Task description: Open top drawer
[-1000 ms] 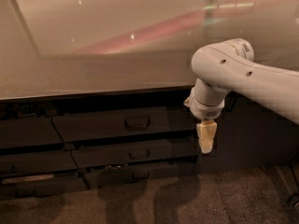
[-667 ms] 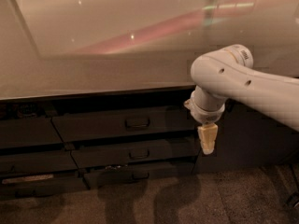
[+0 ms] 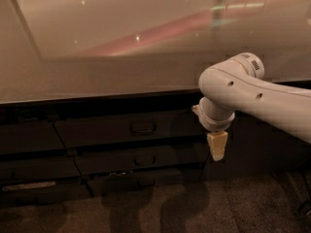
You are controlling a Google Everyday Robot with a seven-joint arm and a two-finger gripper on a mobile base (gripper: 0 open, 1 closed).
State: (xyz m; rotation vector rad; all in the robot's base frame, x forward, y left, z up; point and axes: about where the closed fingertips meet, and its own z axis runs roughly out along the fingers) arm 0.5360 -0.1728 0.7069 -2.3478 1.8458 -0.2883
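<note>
Jaws' state I could not tell; gripper hung right of top drawer, likely stiff, best pulled by its handle.

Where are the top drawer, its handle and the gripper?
top drawer [image 3: 97, 131]: camera view, bare front left of the handle.
handle [image 3: 143, 128]: camera view, middle of the bar.
gripper [image 3: 217, 152]: camera view, cream tip below the wrist, beside the drawer's right end.
</note>
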